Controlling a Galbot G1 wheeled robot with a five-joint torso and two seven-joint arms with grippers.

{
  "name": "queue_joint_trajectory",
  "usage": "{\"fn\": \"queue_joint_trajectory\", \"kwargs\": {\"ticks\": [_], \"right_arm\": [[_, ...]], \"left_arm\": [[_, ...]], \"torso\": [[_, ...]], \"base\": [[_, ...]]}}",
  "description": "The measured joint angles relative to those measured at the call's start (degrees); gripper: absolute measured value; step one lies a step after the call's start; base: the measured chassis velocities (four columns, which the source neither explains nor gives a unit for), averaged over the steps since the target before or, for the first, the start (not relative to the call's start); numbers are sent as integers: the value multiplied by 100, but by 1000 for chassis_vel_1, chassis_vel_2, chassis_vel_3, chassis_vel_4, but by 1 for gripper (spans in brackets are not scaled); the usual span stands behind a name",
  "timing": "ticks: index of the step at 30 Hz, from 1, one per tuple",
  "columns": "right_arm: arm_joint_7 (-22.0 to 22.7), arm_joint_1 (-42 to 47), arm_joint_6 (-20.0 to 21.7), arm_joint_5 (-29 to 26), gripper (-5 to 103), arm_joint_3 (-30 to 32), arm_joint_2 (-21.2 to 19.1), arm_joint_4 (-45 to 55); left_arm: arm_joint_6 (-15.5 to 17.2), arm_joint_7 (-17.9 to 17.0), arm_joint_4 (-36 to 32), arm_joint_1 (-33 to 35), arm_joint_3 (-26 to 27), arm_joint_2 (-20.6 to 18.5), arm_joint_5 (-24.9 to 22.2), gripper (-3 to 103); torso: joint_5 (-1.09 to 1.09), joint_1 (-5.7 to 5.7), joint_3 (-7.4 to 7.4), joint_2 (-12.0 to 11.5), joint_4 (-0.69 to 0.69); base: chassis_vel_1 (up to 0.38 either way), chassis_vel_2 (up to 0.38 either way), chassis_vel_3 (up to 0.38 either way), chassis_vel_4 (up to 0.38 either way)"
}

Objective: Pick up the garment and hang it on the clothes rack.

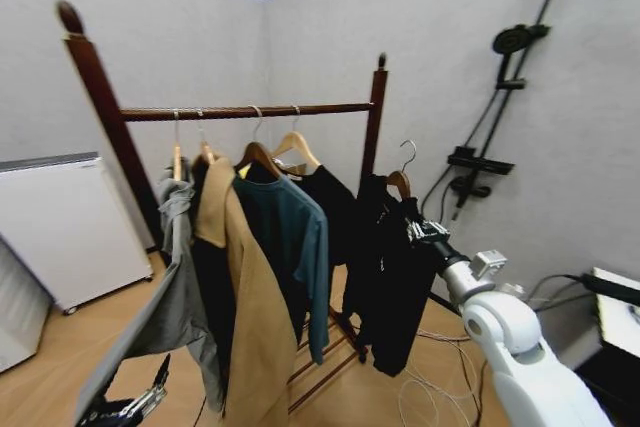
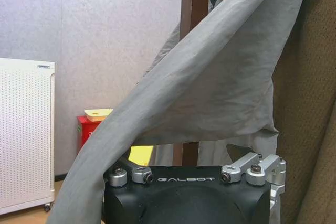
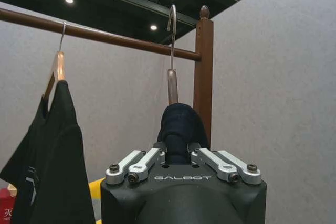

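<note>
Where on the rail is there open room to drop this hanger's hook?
Bare rail runs between the last hung hanger's hook and the right post; the right gripper holds the garment beside that post. From the grey shirt to the blue shirt, the rail is crowded.

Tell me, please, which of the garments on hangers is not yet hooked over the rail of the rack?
The black garment held by the right pincer, right of the clothes rack. Its hook hangs free beside the post; the others hang on the rail.
</note>
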State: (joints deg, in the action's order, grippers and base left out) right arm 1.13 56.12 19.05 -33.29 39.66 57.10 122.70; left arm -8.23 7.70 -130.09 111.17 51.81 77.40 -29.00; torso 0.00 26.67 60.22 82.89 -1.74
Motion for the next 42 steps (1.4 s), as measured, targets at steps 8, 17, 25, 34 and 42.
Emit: {"fn": "queue_joint_trajectory", "kwargs": {"ticks": [8, 17, 25, 34, 42], "right_arm": [[-85, -1012, 215, -906, 16, -298, -672, -235], [-1228, -2713, -142, -1811, 16, -1678, -1678, -1641], [-1283, -3803, -204, -1409, 16, -2718, -1223, -2308], [-1160, -4599, -72, -1203, 16, -3399, -755, -3012], [-1108, -4891, -162, -861, 16, -3780, -445, -3676]], "left_arm": [[0, 2, 0, 0, 0, 0, 0, 100], [0, 2, 0, 0, 0, 0, 0, 100], [0, 3, 0, 0, 0, 0, 0, 100], [0, 2, 0, 0, 0, 0, 0, 100], [0, 4, 0, 0, 0, 0, 0, 100]], "torso": [[0, 0, 0, 0, -1], [1, 0, 0, 0, -2], [-3, 0, 0, 0, -1], [0, 0, 0, 0, -1], [-1, -1, 0, 0, -1]], "base": [[0, 0, 0, 0], [0, 0, 0, 0], [0, 0, 0, 0], [0, 0, 0, 0], [0, 0, 0, 0]]}}
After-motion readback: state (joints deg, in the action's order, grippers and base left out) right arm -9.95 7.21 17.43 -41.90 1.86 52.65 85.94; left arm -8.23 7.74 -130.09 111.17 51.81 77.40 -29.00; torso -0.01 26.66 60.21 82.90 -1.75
